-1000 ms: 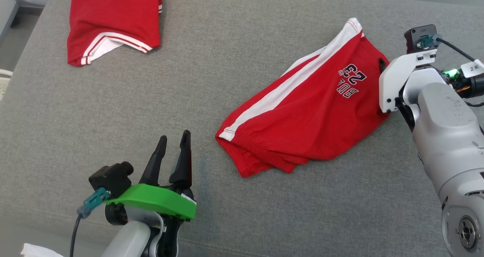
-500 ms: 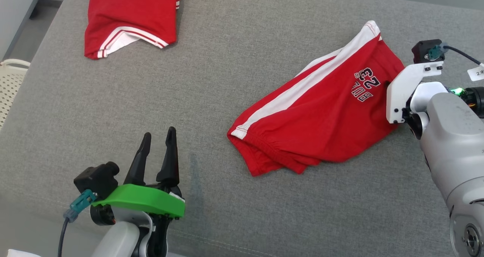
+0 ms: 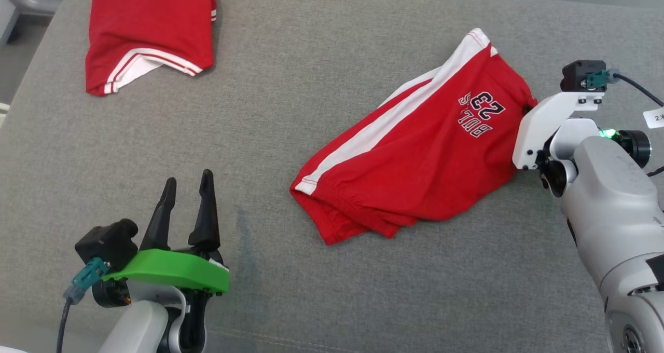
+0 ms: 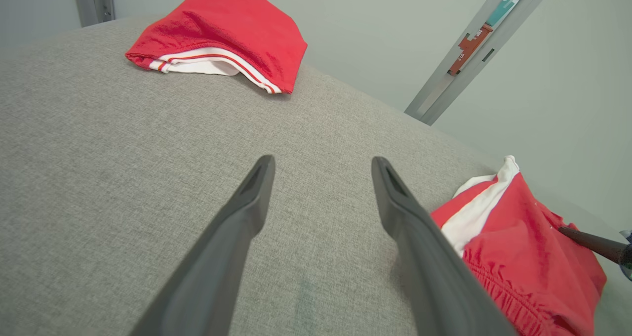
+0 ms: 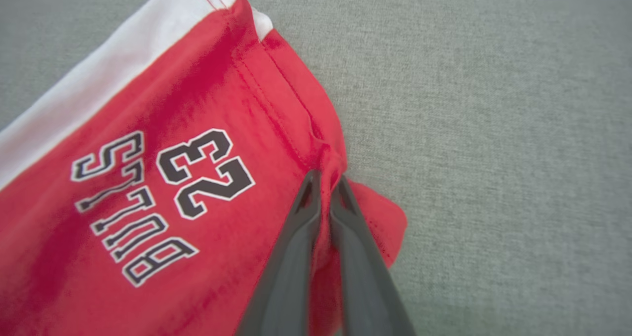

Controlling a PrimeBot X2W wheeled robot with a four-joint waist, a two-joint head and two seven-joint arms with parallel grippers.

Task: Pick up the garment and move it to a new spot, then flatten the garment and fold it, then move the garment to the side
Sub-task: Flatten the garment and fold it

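The garment [image 3: 415, 155] is a pair of red shorts with a white side stripe and "BULLS 23" print, lying crumpled on the grey cushion right of centre. My right gripper [image 5: 326, 178] is shut on a pinch of its red hem at the right edge; in the head view, the right gripper [image 3: 527, 107] is mostly hidden behind its white mount. My left gripper [image 3: 188, 182] stands open at the lower left, well clear of the garment. Nothing lies between the left gripper's [image 4: 321, 165] fingers in its wrist view, where the garment [image 4: 523, 257] sits at the lower right.
A second red piece of clothing with white trim [image 3: 148, 26] lies folded at the far left of the grey cushion [image 3: 311, 57]. The cushion's left edge drops to the floor. Bare fabric lies between the two garments and in front of the shorts.
My right gripper has closed on the garment's hem at its right edge. The head camera has shifted; the left gripper stays open and the garment lies as before.
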